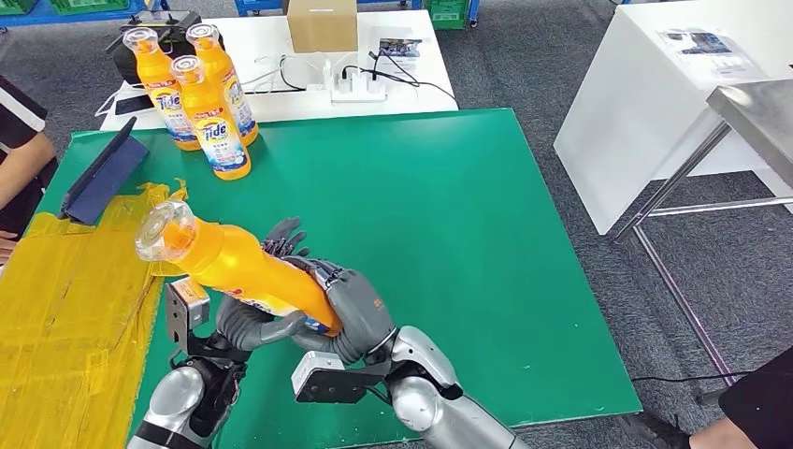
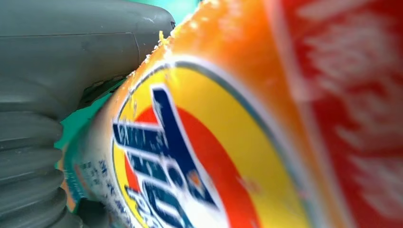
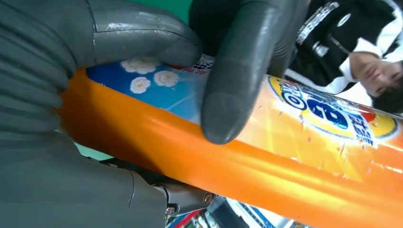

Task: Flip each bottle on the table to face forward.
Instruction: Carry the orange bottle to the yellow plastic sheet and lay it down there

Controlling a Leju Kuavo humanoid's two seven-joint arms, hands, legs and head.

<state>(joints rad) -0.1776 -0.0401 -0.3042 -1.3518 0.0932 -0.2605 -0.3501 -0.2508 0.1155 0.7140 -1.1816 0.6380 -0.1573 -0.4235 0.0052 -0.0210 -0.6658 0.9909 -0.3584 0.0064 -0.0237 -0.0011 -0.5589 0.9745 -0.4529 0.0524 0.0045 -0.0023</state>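
An orange Tide bottle (image 1: pixel 245 271) with a clear cap is tilted above the green mat, cap toward the left. My right hand (image 1: pixel 351 309) wraps its lower body, fingers over the label (image 3: pixel 228 85). Under the same end, my left hand (image 1: pixel 257 327) cups the bottle, thumb against it. The left wrist view looks close at the bottle's Tide label (image 2: pixel 190 166). Three more orange bottles (image 1: pixel 208 112) stand upright together at the mat's far left corner, labels facing me.
A dark blue folder (image 1: pixel 101 178) leans at the mat's left edge over yellow taped sheeting (image 1: pixel 65 318). A white table behind carries a cardboard box (image 1: pixel 321 23) and a power strip (image 1: pixel 360 84). People sit at left (image 1: pixel 19 150) and lower right. A white cabinet (image 1: pixel 645 103) stands right.
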